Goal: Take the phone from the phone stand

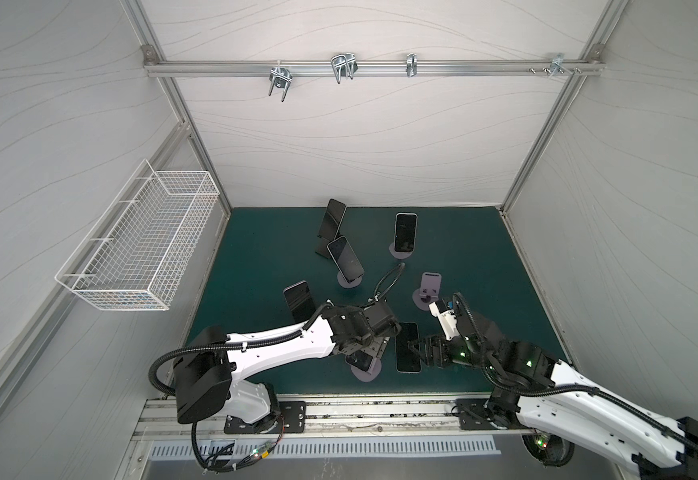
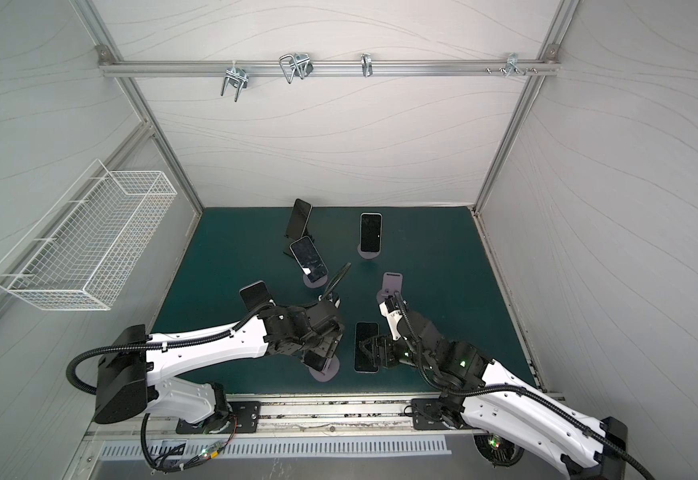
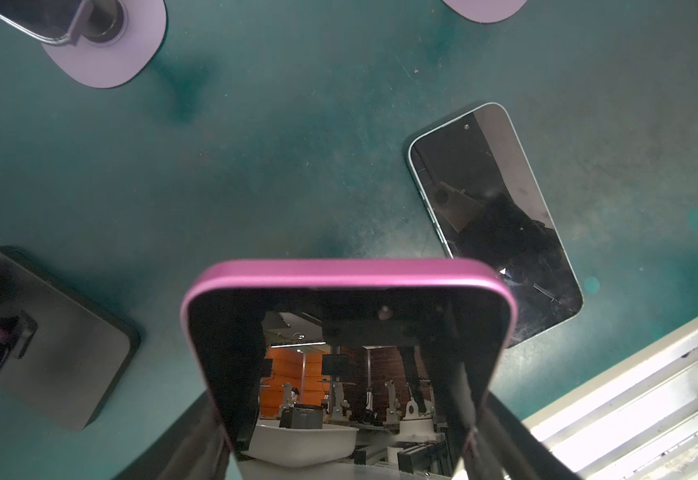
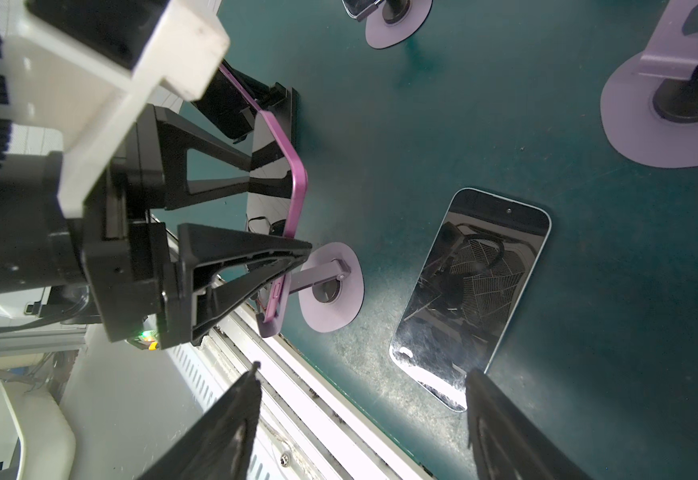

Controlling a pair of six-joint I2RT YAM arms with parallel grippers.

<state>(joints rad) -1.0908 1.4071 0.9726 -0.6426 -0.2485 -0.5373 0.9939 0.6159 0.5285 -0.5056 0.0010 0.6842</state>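
Left gripper (image 4: 280,208) is clamping the magenta-rimmed phone (image 3: 349,274) by its long edges; it is leaning, dark screen up, on the lilac stand (image 4: 339,309) near the green tabletop's (image 1: 484,257) front edge. Right gripper (image 4: 364,369) is hovering wide open over a flat phone (image 4: 472,291). Grey walls (image 1: 380,145) are enclosing everything.

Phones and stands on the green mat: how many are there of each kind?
Phones: 6
Purple stands: 4
Black stands: 2
Total: 12
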